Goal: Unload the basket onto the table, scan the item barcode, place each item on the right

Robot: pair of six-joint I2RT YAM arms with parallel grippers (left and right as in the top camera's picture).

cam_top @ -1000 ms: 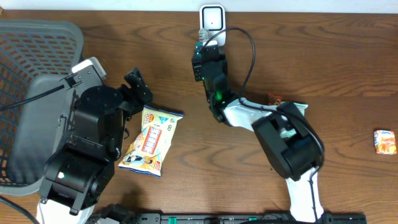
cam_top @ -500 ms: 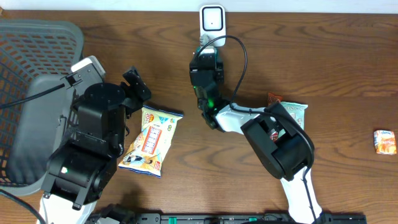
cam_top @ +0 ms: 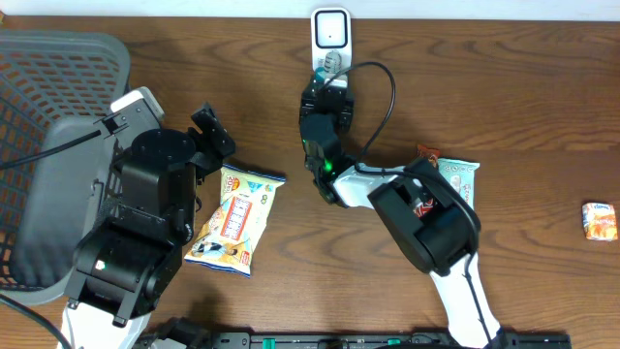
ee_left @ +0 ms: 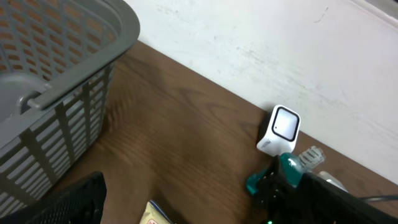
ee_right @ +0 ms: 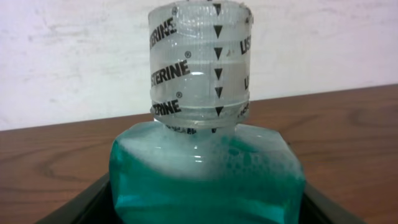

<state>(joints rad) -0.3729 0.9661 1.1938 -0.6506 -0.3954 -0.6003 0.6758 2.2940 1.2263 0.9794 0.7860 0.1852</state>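
Overhead, the basket [cam_top: 58, 58] sits well left of the scanner [cam_top: 329, 29]. My left end effector [cam_top: 215, 136], also left of the scanner, is splayed wide and empty. My right end effector [cam_top: 323, 97] is grasping the mouthwash bottle [cam_top: 329, 64]. Over the last second the bottle's cap has stayed just in front of the scanner, so I judge presentation is under way. The left wrist and overhead views show the scanner's window. Only the right wrist view shows the cap seal close up, with no barcode visible.
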